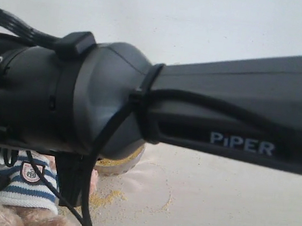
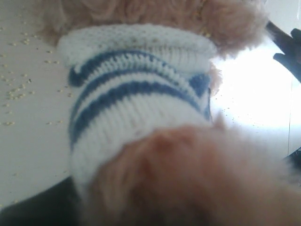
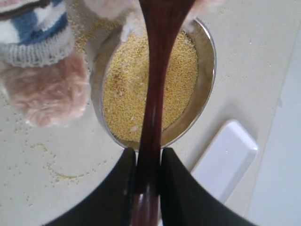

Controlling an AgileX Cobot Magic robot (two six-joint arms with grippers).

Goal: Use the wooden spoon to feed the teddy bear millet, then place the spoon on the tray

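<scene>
The teddy bear [image 2: 141, 94] fills the left wrist view, its striped sweater and tan fur pressed so close that one of my left gripper's jaws is mostly hidden. The badge on its sweater [image 1: 30, 171] shows at the lower left of the exterior view. My right gripper [image 3: 148, 153] is shut on the handle of the wooden spoon [image 3: 157, 70]. The spoon reaches over the steel bowl [image 3: 207, 70] of millet [image 3: 122, 89] towards the bear [image 3: 42, 84]; its oval end runs out of frame. The white tray [image 3: 225, 160] lies beside the bowl.
A black arm marked PIPER [image 1: 237, 116] crosses the exterior view and hides most of the table. Loose millet grains [image 1: 104, 197] are scattered on the pale tabletop [image 1: 227, 207] near the bowl [image 1: 121, 164] and beside the bear [image 2: 16, 92].
</scene>
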